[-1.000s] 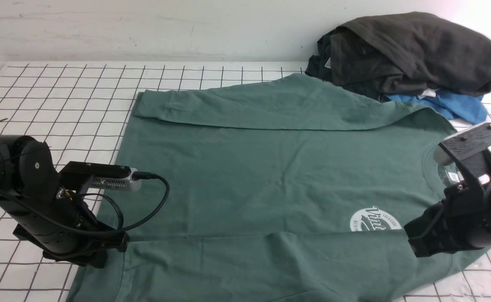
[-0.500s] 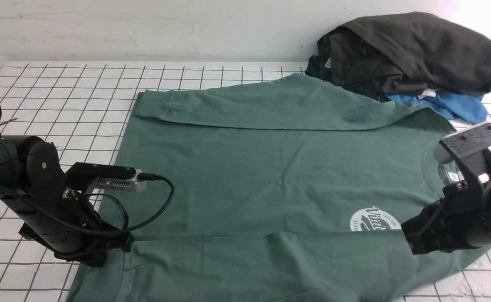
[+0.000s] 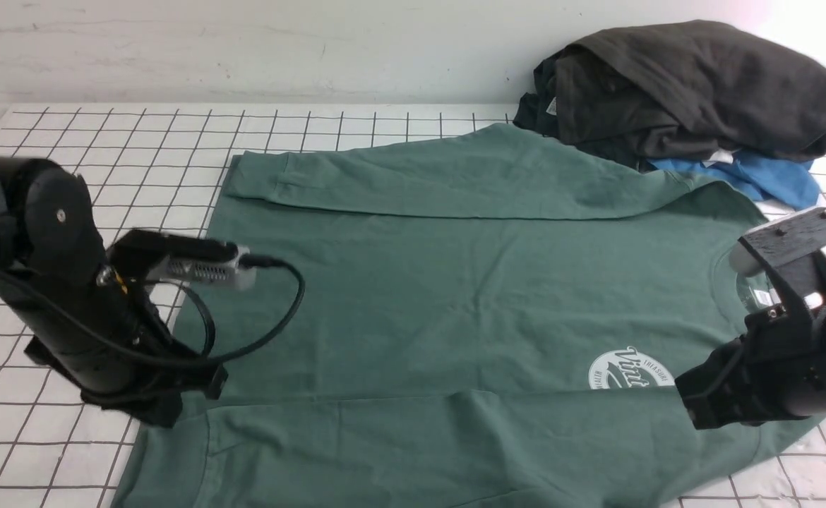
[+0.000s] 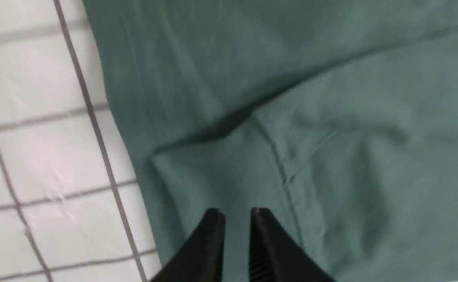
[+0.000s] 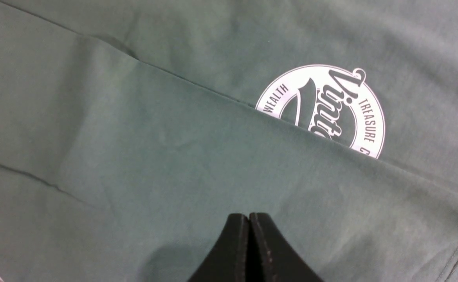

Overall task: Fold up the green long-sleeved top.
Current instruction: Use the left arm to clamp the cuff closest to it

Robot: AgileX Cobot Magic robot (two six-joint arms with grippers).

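Near chest logo [image 3: 625, 370] of green LS top [image 3: 399, 303], R jaws pressed together, L slightly spread; I'd smooth sleeve folds b4 next fold.

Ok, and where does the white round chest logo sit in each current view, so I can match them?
Front view: white round chest logo, right of centre, below mid-height, partly covered by the folded sleeve.
Left wrist view: not in it.
Right wrist view: upper right area of the picture, cut by the same fold.
Shared landmark: the green top shows in all three.
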